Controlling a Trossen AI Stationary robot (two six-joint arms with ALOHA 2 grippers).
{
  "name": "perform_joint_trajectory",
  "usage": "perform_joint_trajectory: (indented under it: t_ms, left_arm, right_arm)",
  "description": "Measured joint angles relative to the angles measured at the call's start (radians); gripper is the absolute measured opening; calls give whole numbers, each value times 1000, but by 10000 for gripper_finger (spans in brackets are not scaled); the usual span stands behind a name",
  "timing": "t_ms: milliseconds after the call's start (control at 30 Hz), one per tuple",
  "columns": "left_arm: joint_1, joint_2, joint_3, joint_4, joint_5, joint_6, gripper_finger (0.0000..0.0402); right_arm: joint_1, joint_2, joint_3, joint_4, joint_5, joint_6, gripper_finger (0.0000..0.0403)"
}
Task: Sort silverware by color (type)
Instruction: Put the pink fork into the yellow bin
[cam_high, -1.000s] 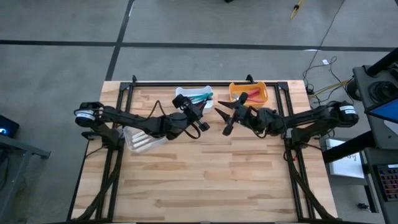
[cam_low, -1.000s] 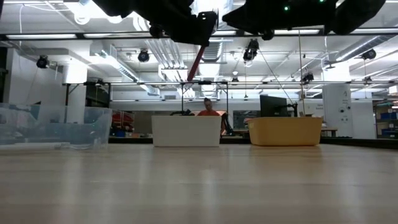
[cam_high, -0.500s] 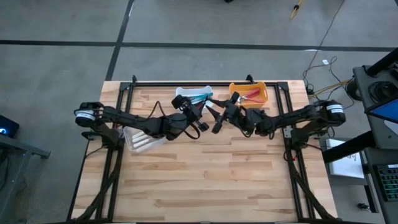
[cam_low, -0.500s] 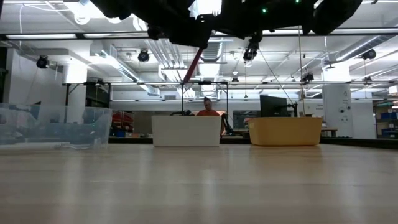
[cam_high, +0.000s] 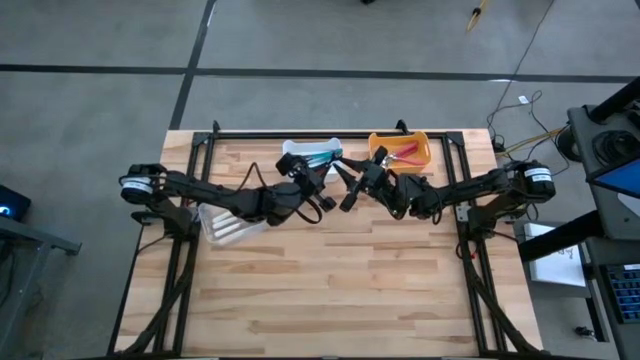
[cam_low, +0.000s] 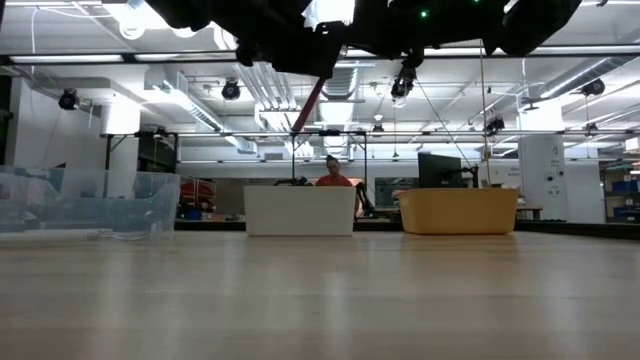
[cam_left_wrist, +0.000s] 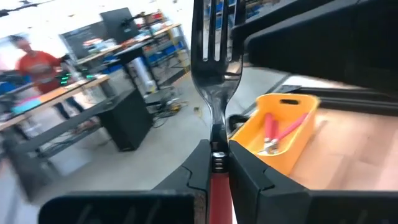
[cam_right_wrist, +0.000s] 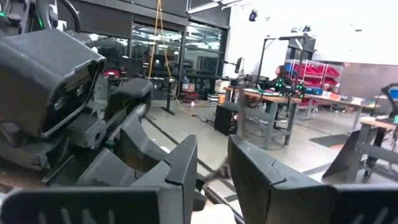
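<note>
Surface: wooden table (cam_high: 330, 280), raised arms meeting near its far edge.
Left end effector (cam_left_wrist: 214, 163): clamped on red-handled fork (cam_left_wrist: 213, 74), tines pointing away beyond fingertips.
Right end effector (cam_right_wrist: 211, 171): fingers apart, closing around the fork.
Orange bin (cam_high: 420, 145): holds red silverware (cam_left_wrist: 277, 132).

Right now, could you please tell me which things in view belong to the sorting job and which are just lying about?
Belonging to the job:
- red-handled fork, held in the left claw
- red silverware in the orange bin
- teal silverware in the white bin
- clear bin
- right claw, close to the fork

Lying about:
- cables on the floor
</note>
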Motion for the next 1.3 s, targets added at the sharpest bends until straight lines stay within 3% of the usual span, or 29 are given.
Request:
perform_joint_trajectory:
  t_ms: [200, 333, 633, 833, 967, 1133, 1300]
  left_arm:
    - [-1, 0, 0, -33, -128, 10, 16]
    - [0, 0, 0, -49, -135, 6, 16]
    - [-2, 0, 0, -43, 56, -58, 16]
    - [-2, 0, 0, -32, 82, -65, 16]
    - [-2, 0, 0, -32, 82, -65, 16]
    - [-2, 0, 0, -32, 81, -65, 27]
    - [-2, 0, 0, -44, 92, -46, 39]
  right_arm:
    - [34, -1, 0, -6, 9, -71, 78]
    - [47, -5, 0, -6, 81, -78, 84]
    - [19, -5, 0, -23, 90, -1, 114]
    - [10, -5, 0, -29, 51, 10, 128]
    - [10, -5, 0, -31, 47, 6, 96]
    - [9, -5, 0, -31, 49, -23, 20]
    - [10, -12, 0, -61, 45, -64, 10]
